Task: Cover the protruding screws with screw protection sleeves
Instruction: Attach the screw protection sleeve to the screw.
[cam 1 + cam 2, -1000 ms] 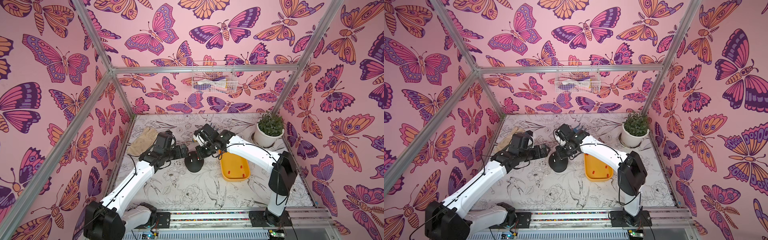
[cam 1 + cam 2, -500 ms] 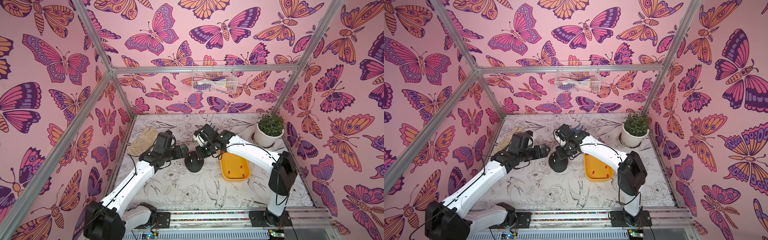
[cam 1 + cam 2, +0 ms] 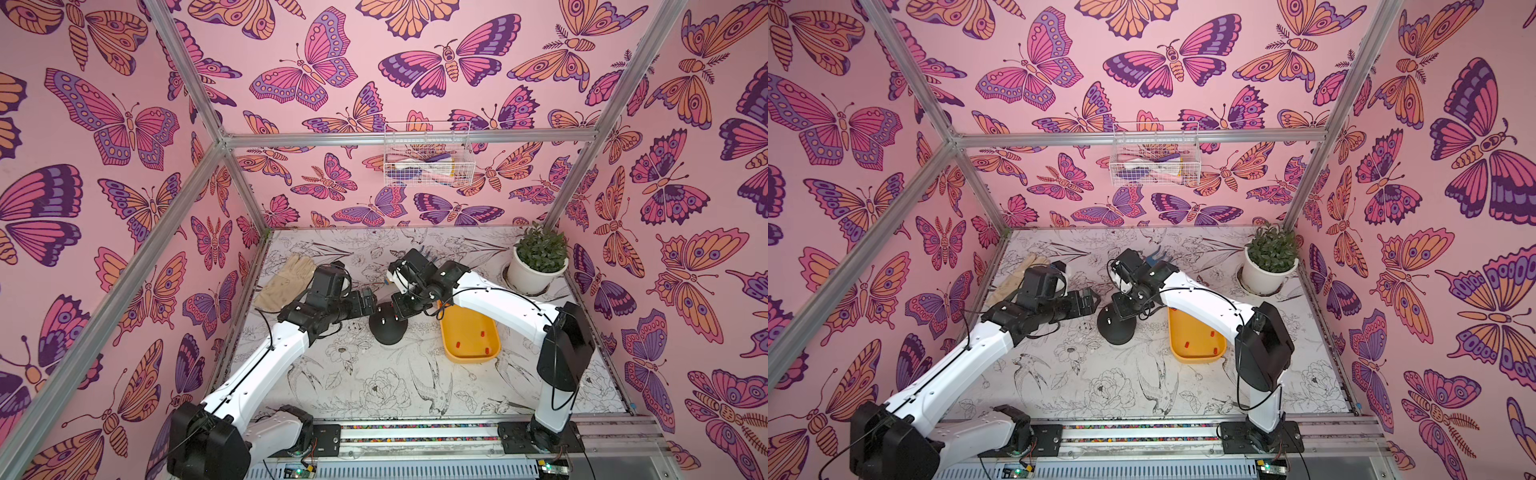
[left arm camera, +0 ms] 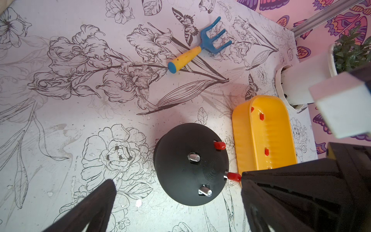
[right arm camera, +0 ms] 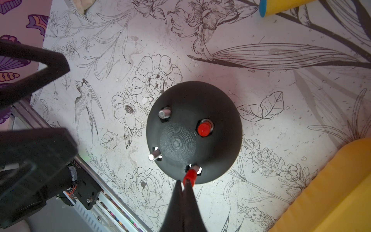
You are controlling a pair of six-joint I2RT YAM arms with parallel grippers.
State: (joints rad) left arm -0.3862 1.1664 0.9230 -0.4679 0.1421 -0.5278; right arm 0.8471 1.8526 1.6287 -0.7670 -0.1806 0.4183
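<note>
At the dome's [image 5: 216,156] edge, right gripper [image 5: 183,185] pinched tight on a red sleeve [image 5: 190,175] partway down a stud. Second sleeve [image 5: 204,129] fully seated. Two studs [image 5: 164,113] bare. By the dome, left gripper [image 4: 176,178] spread wide, holding nothing. Yellow tray [image 4: 241,124] just beside dome: loose sleeves [image 4: 261,116] inside.

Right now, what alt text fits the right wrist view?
The shut right gripper pinches the end of a red sleeve sitting partway on a stud at the black dome's edge. Another stud wears a red cap; two studs stand bare. A yellow tray lies beside the dome.
</note>
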